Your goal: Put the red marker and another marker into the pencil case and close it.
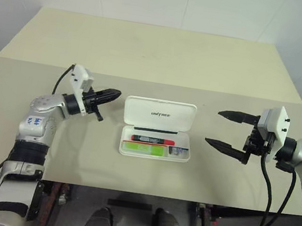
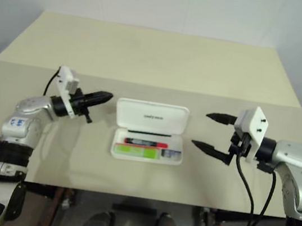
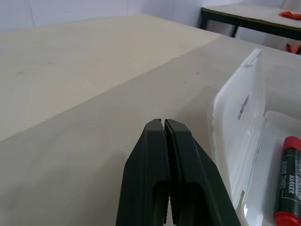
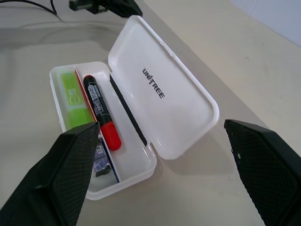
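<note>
The white pencil case (image 1: 160,115) lies open in the middle of the table, its lid standing up at the back. Inside lie the red marker (image 1: 152,140) and, in front of it, a lime-green marker (image 1: 144,148); both also appear in the right wrist view, the red marker (image 4: 99,109) beside the green one (image 4: 71,94). My left gripper (image 1: 114,94) is shut and empty, its tip just left of the lid's upper left corner. My right gripper (image 1: 221,128) hangs wide open to the right of the case, holding nothing.
A small grey-purple object (image 1: 177,151) sits in the case's right compartment. The cream table (image 1: 149,50) stretches bare behind the case. A dark-framed table (image 3: 249,16) stands far off in the left wrist view.
</note>
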`<state>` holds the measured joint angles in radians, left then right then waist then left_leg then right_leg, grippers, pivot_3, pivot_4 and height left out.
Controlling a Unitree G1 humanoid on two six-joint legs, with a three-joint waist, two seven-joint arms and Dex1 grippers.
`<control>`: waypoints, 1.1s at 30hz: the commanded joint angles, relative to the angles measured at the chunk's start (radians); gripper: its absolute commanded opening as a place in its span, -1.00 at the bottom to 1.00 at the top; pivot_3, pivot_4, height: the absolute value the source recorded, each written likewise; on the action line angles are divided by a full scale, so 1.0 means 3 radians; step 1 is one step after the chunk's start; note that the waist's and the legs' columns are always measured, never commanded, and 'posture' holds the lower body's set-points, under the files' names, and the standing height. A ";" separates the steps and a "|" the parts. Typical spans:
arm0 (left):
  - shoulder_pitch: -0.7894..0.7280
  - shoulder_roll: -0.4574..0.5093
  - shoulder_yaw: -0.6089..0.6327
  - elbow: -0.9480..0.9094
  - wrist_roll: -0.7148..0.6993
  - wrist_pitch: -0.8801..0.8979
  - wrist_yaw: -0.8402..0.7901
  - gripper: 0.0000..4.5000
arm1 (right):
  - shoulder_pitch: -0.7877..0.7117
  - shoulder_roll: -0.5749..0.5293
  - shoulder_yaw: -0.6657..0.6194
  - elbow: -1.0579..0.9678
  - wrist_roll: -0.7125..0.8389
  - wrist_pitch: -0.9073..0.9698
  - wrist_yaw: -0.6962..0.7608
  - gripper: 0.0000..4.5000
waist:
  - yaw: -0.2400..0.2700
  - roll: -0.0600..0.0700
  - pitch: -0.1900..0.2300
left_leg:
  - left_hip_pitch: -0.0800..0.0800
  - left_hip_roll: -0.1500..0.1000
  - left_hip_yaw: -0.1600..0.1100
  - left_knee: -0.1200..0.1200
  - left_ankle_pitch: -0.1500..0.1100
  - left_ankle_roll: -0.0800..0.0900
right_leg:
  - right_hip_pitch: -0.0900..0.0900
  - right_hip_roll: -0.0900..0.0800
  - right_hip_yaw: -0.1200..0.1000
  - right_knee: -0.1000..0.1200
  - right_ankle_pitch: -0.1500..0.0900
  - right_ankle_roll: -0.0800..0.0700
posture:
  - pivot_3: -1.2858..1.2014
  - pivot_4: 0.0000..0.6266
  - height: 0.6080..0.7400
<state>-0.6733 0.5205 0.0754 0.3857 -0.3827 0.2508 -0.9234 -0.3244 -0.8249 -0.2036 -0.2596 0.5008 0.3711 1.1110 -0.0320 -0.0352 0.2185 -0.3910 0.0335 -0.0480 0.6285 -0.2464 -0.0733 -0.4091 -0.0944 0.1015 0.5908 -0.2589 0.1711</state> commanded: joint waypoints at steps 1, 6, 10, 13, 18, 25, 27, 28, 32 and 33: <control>-0.0143 -0.0048 -0.0094 0.0115 0.0095 -0.0137 -0.0145 -0.99 | 0.0046 -0.0002 -0.0088 -0.0175 0.0133 0.0031 -0.0060 1.00 | 0.0006 0.0000 0.0000 | 0.0000 0.0000 0.0000 -0.0001 0.0000 0.0000 | 0.0000 0.0000 0.0000 0.0000 0.0000 0.0000 | 0.03 -0.52 1.00; -0.0192 -0.0073 -0.0119 0.0099 0.0052 -0.0199 -0.0393 -0.99 | 0.0102 -0.0008 -0.0099 -0.0240 0.0194 0.0064 -0.0117 1.00 | 0.0005 0.0000 0.0000 | -0.0001 0.0000 0.0000 -0.0002 -0.0001 0.0000 | -0.0001 0.0000 0.0000 -0.0001 0.0000 0.0000 | 0.03 -0.52 1.00; -0.0181 -0.0041 -0.0114 0.0036 0.0020 -0.0220 -0.0603 -0.99 | 0.0119 -0.0010 -0.0102 -0.0267 0.0229 0.0075 -0.0149 1.00 | 0.0008 0.0000 0.0000 | -0.0001 0.0000 0.0000 -0.0001 -0.0001 0.0000 | 0.0000 0.0000 0.0000 -0.0001 0.0000 0.0000 | 0.03 -0.52 1.00; -0.0156 0.0035 -0.0084 -0.0144 -0.0087 -0.0172 -0.0852 -0.99 | 0.0116 0.0002 -0.0117 -0.0290 0.0289 0.0112 -0.0183 1.00 | 0.0006 0.0000 0.0000 | -0.0001 0.0000 0.0000 -0.0001 -0.0001 0.0000 | -0.0001 0.0000 0.0000 -0.0001 0.0000 -0.0001 | 0.03 -0.52 1.00; -0.0094 0.0199 -0.0152 -0.0391 -0.0154 -0.0007 -0.1137 -0.99 | 0.0116 -0.0015 -0.0132 -0.0320 0.0386 0.0175 -0.0212 1.00 | 0.0008 0.0000 0.0000 | -0.0001 0.0000 0.0000 -0.0003 -0.0001 0.0000 | -0.0001 0.0000 0.0000 -0.0002 -0.0001 -0.0002 | 0.03 -0.52 1.00; 0.0035 0.0273 -0.0398 -0.0528 0.0017 -0.0045 -0.1316 -0.99 | 0.0055 -0.0028 -0.0127 -0.0320 0.0433 0.0212 -0.0242 1.00 | 0.0007 0.0000 0.0000 | -0.0001 0.0000 0.0000 -0.0001 -0.0001 0.0000 | 0.0000 0.0000 0.0000 -0.0001 -0.0007 -0.0013 | 0.03 -0.52 1.00; 0.0032 0.0225 -0.0439 -0.0473 0.0054 -0.0070 -0.1287 -0.99 | 0.0044 -0.0023 -0.0124 -0.0323 0.0434 0.0208 -0.0253 1.00 | 0.0007 0.0000 0.0000 | -0.0001 0.0000 0.0000 0.0000 -0.0001 0.0000 | 0.0000 0.0000 0.0000 -0.0001 -0.0008 -0.0014 | 0.03 -0.52 1.00; 0.0025 0.0213 -0.0478 -0.0446 0.0091 -0.0096 -0.1293 -0.99 | 0.0035 -0.0019 -0.0123 -0.0325 0.0436 0.0210 -0.0262 1.00 | 0.0007 0.0000 0.0000 | -0.0001 0.0000 0.0000 0.0000 -0.0001 0.0000 | -0.0001 0.0000 0.0000 -0.0001 -0.0009 -0.0016 | 0.03 -0.52 1.00; 0.0017 0.0237 -0.0651 -0.0403 0.0257 -0.0172 -0.1383 -0.99 | -0.0015 -0.0022 -0.0111 -0.0325 0.0448 0.0220 -0.0284 1.00 | 0.0007 0.0000 0.0000 | -0.0001 0.0000 0.0000 -0.0001 -0.0001 0.0000 | 0.0000 0.0000 0.0000 -0.0001 -0.0009 -0.0016 | 0.03 -0.52 1.00; 0.0022 0.0244 -0.0681 -0.0396 0.0286 -0.0206 -0.1408 -0.99 | -0.0027 -0.0024 -0.0106 -0.0322 0.0449 0.0219 -0.0286 1.00 | 0.0006 0.0000 0.0000 | -0.0001 0.0000 0.0000 -0.0001 -0.0001 0.0000 | -0.0001 0.0000 0.0000 -0.0002 -0.0009 -0.0016 | 0.03 -0.52 1.00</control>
<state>-0.6598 0.5861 -0.1178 0.2658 -0.3133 0.2141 -1.3264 -0.3151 -0.8227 -0.2050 -0.3215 0.6161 0.4393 1.0332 -0.0303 -0.0353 0.2185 -0.3914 0.0335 -0.0480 0.6282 -0.2467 -0.0733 -0.4093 -0.0945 0.1016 0.5903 -0.2616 0.1660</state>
